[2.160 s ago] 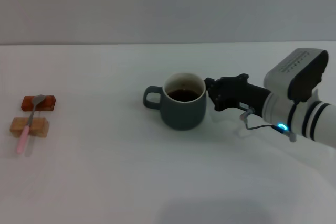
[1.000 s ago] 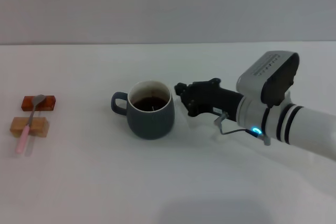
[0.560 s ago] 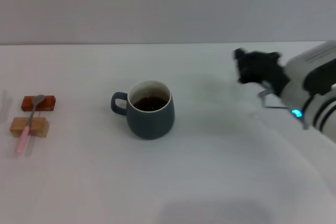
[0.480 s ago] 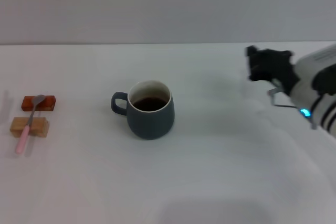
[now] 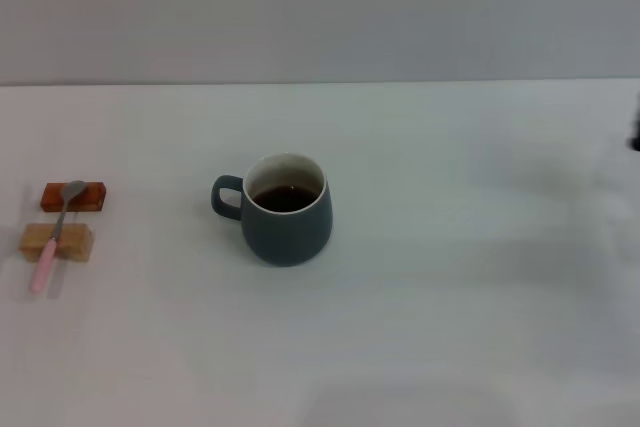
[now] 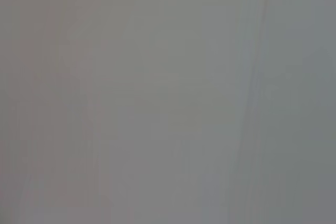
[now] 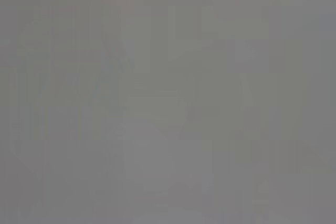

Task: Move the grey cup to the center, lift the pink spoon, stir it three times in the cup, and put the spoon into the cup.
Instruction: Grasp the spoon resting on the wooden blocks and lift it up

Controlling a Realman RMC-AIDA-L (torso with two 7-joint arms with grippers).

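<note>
One grey cup (image 5: 286, 210) upright near the middle of the white table (image 5: 450, 327), handle toward nine o'clock, dark liquid inside. One pink spoon (image 5: 56, 232) far off at nine o'clock of the cup, lying across two small blocks: tan wooden block (image 5: 57, 242) nearer, reddish-brown block (image 5: 73, 196) farther. At three o'clock, only a dark sliver of the right gripper (image 5: 635, 139) at the frame edge; jaw state cannot be told. Wrist views blank grey.

Right arm: only a dark sliver, apparently its tool (image 5: 635, 139), shows at the right edge. Left arm unseen.
</note>
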